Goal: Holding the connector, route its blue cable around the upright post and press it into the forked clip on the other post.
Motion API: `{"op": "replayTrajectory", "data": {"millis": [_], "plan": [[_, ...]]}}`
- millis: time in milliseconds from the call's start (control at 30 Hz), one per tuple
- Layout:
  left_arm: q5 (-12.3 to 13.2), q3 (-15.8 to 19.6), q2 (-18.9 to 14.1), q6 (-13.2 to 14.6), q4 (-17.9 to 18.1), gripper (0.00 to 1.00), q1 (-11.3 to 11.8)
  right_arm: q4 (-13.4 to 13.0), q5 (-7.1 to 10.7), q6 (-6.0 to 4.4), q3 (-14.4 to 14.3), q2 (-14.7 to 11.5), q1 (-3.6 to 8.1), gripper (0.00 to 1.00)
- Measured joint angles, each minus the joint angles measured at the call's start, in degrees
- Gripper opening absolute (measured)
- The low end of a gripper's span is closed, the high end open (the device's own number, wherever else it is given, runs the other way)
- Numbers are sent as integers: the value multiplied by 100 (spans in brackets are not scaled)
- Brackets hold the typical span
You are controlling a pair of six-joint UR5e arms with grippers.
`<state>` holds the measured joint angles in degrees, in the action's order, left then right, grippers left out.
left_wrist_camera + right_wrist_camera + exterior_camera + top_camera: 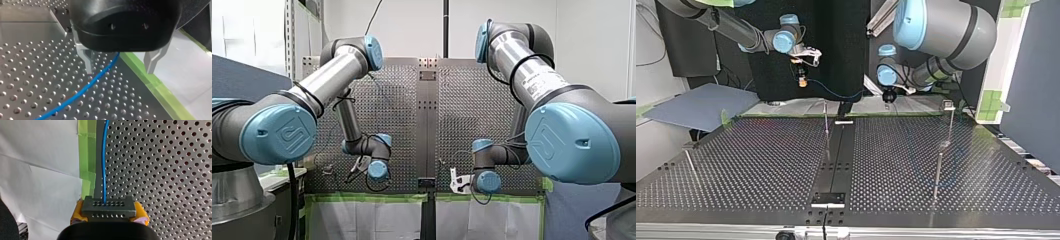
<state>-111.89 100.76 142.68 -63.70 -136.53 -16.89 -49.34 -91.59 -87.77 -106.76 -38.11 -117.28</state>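
In the right wrist view my right gripper [109, 213] is shut on a dark grey connector [108, 206], gripped between its yellow pads [76, 212]. The blue cable [103, 162] runs straight out of the connector over the perforated table. The top view shows this gripper [803, 76] raised beyond the table's far edge, with the cable [841, 94] sagging across to my left gripper [889, 96]. In the left wrist view my left gripper [120, 65] is open, and the cable [82, 90] passes beside one finger [87, 60], untouched. A thin upright post [826, 125] stands mid-table. A second post [950, 122] carries a small head.
Two more thin posts [938, 172] [691, 165] stand nearer the top view's camera. A dark centre strip [836, 160] splits the table. Green tape [155, 87] edges the table, with white sheeting [42, 177] beyond it. A grey board [701, 105] lies at the top view's left.
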Motion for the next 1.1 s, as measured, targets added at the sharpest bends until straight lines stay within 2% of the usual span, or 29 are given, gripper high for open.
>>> {"op": "replayTrajectory", "data": {"millis": [267, 467, 733, 900, 1100], "plan": [[-44, -38, 36, -166, -8, 100, -30, 29, 0, 4, -1, 0, -7, 0], [-47, -231, 262, -271, -174, 100, -95, 54, -6, 8, -1, 0, -9, 0], [170, -502, 551, -583, -307, 100, -214, 53, -9, 7, 0, -1, -10, 0], [249, -522, 578, -811, -309, 100, -246, 44, -9, 5, 1, -1, -10, 0], [519, -523, 582, -1125, -310, 100, -281, 45, -10, 4, 0, -1, -9, 0]]}}
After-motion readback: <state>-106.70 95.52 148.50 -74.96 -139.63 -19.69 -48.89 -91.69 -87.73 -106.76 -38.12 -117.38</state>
